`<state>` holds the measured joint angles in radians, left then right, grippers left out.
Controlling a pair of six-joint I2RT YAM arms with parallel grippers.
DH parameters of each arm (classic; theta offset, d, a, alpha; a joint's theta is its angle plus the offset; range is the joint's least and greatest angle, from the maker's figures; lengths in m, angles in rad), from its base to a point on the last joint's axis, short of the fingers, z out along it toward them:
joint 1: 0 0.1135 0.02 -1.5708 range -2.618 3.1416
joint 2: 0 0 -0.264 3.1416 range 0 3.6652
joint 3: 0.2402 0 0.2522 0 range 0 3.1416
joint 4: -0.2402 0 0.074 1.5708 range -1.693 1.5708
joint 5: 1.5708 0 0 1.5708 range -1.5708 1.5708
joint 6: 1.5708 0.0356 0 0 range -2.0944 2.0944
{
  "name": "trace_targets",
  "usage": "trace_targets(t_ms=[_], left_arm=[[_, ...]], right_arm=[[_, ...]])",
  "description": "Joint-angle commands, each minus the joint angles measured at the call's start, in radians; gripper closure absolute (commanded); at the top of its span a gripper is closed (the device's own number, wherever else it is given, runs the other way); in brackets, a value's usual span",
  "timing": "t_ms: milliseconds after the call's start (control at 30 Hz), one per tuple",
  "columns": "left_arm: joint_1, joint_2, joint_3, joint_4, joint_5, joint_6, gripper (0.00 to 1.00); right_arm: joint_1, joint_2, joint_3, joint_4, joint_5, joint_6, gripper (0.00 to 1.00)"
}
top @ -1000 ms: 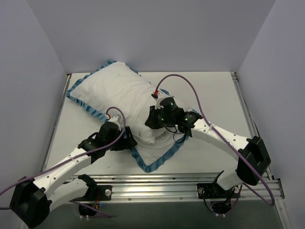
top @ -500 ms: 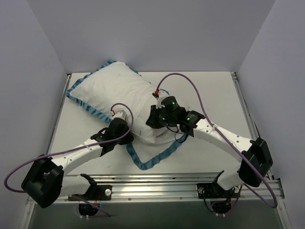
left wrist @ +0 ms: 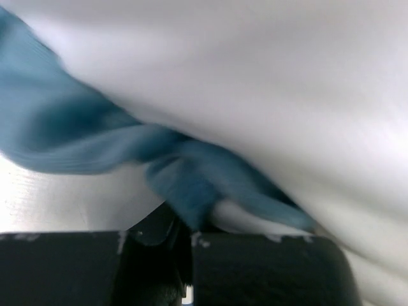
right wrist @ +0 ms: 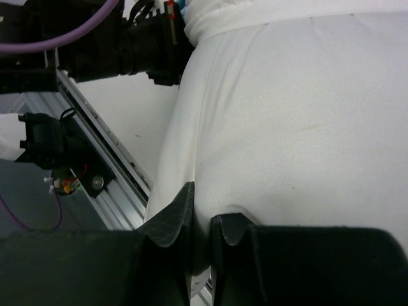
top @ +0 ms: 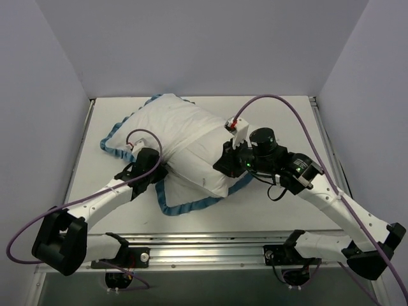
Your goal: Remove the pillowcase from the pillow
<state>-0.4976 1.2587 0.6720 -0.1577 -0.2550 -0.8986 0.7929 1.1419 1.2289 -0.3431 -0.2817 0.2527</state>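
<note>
The pillowcase (top: 162, 124) is lying white-side-out over the pillow (top: 207, 178) on the table (top: 287, 121), likely soft and light. The left end effector (left wrist: 185, 233) is pinching its teal ruffle (left wrist: 191, 172), probably the best hold; the right end effector (right wrist: 203, 220) is clamping a fold at the pillow's near end.

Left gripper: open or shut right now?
Shut: the left gripper clamps the pillowcase by its teal ruffle, seen in the wrist view.
</note>
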Motion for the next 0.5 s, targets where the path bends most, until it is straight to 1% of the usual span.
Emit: trace_targets(t_ms=[0, 100, 133, 200, 267, 300, 333, 367, 433, 467], left_arm=[[0.082, 0.047, 0.063, -0.013, -0.130, -0.054, 0.98], [0.103, 0.096, 0.084, -0.013, -0.106, -0.037, 0.98], [0.106, 0.103, 0.098, -0.008, -0.077, -0.023, 0.97], [0.105, 0.116, 0.101, 0.018, -0.041, 0.016, 0.95], [0.103, 0.096, 0.083, 0.047, 0.020, 0.038, 0.83], [0.103, 0.082, 0.077, 0.050, 0.037, 0.061, 0.77], [0.103, 0.064, 0.069, 0.046, 0.060, 0.072, 0.67], [0.103, 0.020, 0.063, 0.017, 0.068, 0.078, 0.62], [0.103, -0.034, 0.061, -0.025, 0.085, 0.108, 0.49], [0.103, -0.092, 0.069, -0.086, 0.098, 0.118, 0.33]], right_arm=[[0.006, -0.148, 0.040, -0.058, -0.183, -0.070, 1.00], [0.008, -0.211, 0.018, -0.098, -0.237, -0.076, 1.00], [0.008, -0.226, 0.012, -0.106, -0.269, -0.081, 1.00], [0.011, -0.228, -0.009, -0.119, -0.283, -0.086, 1.00], [0.009, -0.222, -0.025, -0.116, -0.274, -0.086, 1.00], [0.009, -0.214, -0.035, -0.112, -0.272, -0.087, 0.93], [0.009, -0.196, -0.037, -0.114, -0.272, -0.095, 0.83], [0.009, -0.182, -0.034, -0.116, -0.277, -0.102, 0.64], [0.009, -0.137, -0.016, -0.135, -0.290, -0.122, 0.45], [0.009, -0.122, -0.005, -0.145, -0.295, -0.144, 0.33]])
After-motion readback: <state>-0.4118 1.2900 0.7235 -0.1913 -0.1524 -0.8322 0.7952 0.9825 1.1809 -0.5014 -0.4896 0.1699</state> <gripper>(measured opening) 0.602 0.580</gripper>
